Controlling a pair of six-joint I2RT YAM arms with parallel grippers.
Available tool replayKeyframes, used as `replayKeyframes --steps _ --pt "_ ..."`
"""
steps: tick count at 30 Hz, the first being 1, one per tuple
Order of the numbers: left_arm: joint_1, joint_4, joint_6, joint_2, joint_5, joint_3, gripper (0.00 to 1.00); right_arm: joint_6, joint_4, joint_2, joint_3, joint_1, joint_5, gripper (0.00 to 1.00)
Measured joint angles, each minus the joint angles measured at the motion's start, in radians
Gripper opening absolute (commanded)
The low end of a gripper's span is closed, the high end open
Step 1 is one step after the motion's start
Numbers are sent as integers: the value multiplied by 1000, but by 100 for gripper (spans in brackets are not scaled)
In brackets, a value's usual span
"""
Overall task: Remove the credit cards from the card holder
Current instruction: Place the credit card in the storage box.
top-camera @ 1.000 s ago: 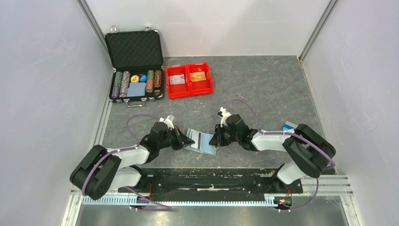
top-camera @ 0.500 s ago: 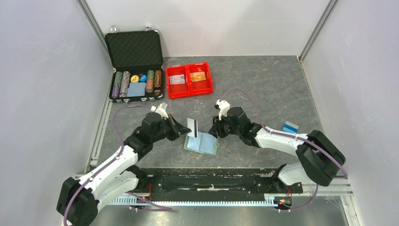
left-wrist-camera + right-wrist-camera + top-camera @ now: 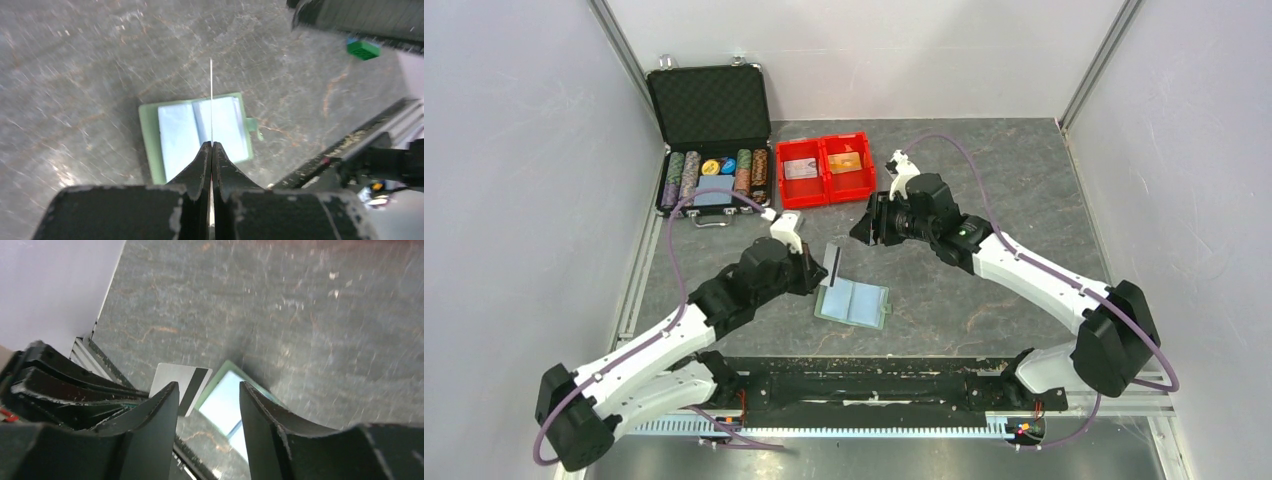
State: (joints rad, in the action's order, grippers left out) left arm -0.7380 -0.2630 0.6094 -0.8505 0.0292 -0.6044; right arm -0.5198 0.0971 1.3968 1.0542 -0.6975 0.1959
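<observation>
Grey stone-look table [image 3: 1044, 170] carries open card holder [image 3: 856, 303], red bin [image 3: 824, 201], black chip case [image 3: 709, 103]

Pale green card holder [image 3: 852, 302], its clear pockets light blue; whitish credit card [image 3: 833, 263] crossed by a black stripe; dark grey table [image 3: 1004, 190] veined in rust; bright red bin [image 3: 829, 198]; black case [image 3: 709, 105] holding striped, multicoloured poker chips [image 3: 686, 178].

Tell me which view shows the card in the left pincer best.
Right wrist: the card shows its face and dark stripe. Top external shows it small, by the card holder; left wrist, only its thin edge.
</observation>
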Motion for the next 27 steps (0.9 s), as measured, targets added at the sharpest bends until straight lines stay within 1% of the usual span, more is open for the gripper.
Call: replayKeyframes --steps 2,3,5,8,10,13,16,21,27 --pt "-48 -5 -92 -57 87 -51 2 -51 60 0 0 -1 12 54" --pt "-63 -5 -98 -60 91 -54 2 -62 71 0 0 -1 14 54" --pt "-118 1 -180 -88 167 -70 2 -87 100 0 0 0 23 54" --pt "-203 20 -303 -99 262 -69 2 -117 126 0 0 6 44 54" --pt "-255 64 -396 -95 328 -58 2 -130 135 0 0 14 53 55" --pt "-318 136 -526 -79 426 -26 2 -149 145 0 0 26 72 55" --pt "-355 170 -615 -69 492 -7 2 -172 148 0 0 34 98 55" --pt "-383 214 -695 -69 553 2 2 -216 121 0 -5 34 148 55" --pt "-407 238 -739 -106 602 3 2 -285 61 -2 -39 33 205 55"
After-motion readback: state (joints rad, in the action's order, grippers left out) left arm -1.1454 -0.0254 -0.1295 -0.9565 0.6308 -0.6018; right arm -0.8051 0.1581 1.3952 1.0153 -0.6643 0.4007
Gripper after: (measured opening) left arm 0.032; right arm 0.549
